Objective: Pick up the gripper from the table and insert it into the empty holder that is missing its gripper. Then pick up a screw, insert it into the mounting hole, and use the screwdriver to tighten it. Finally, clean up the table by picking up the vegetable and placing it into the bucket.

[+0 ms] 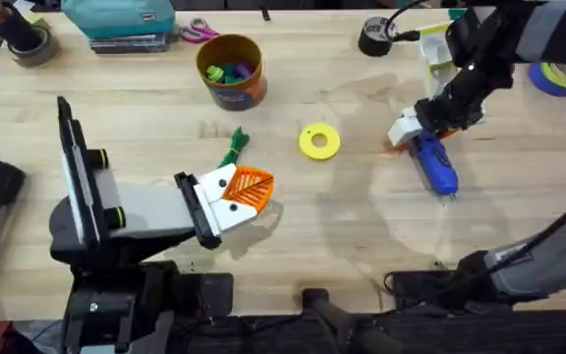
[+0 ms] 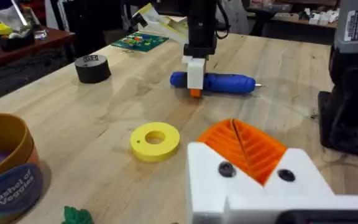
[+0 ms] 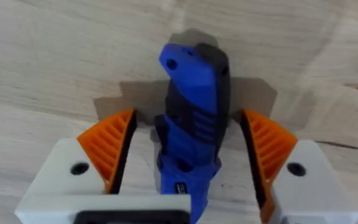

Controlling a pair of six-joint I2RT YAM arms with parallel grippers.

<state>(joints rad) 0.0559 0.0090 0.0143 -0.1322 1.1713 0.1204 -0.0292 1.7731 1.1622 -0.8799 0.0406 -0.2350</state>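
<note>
Right claw [image 3: 182, 165] is down over the blue screwdriver [image 1: 434, 163] lying flat on the tabletop [image 1: 362, 226], its orange ribbed pads [image 3: 110, 146] spread apart on either side of the body, gaps showing on both sides. Left claw [image 1: 242, 192] is raised above the middle of the tabletop, and I cannot tell whether it is apart or together. Just beyond it lie the green vegetable [image 1: 236, 146] and the yellow ring [image 1: 318, 141], with the bucket [image 1: 231, 71] farther back.

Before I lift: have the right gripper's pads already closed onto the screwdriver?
No. In the right wrist view the orange pads stand on either side of the blue screwdriver with visible gaps, not touching it.
</note>
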